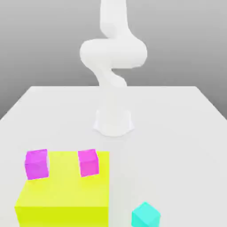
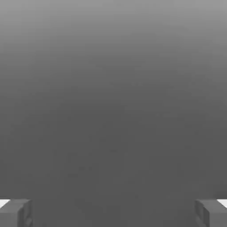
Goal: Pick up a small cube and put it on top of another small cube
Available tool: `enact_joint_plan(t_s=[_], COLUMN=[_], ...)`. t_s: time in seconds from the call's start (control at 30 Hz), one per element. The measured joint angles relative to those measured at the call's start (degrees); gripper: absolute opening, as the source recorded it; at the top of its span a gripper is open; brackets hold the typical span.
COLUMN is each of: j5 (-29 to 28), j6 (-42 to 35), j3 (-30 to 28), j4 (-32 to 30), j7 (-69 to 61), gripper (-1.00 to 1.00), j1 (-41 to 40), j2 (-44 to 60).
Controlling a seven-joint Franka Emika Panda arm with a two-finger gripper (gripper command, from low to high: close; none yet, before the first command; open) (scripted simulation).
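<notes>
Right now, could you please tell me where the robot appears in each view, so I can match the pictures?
Exterior view: its white arm stands upper middle, rising from its base on the table.
Hand view: its pincer stands open, the two fingers far apart near the picture's edge.
Shared landmark: a shaded grey background, behind the arm and beyond the pincer, probably the same one.

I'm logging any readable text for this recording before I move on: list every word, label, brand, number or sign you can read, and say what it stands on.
There are none: no writing can be seen on the two magenta cubes, the cyan cube, the yellow block or the white arm.
</notes>
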Motion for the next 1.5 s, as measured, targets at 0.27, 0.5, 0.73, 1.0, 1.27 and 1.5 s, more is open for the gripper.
enact_joint_plan(t_s=[0.27, 0.5, 0.73, 1.0, 1.27, 1.5], j5=[-1.2, 0.0, 3.6, 8.4, 12.4, 12.6], j6=[2.5, 4.8, 6.9, 9.2, 15.8, 15.7], j3=[-3.7, -7.8, -10.1, -11.0, -9.0, -9.1], j4=[4.2, 7.8, 11.5, 15.7, 19.6, 19.6], j7=[-0.6, -2.6, -6.3, -10.9, -14.2, -14.3], gripper=[0.0, 0.0, 0.0, 0.0, -1.0, -1.0], j1=[-3.2, -5.6, -10.5, -16.4, -21.4, -21.3], j2=[16.9, 31.4, 46.2, 63.1, 79.1, 79.0])
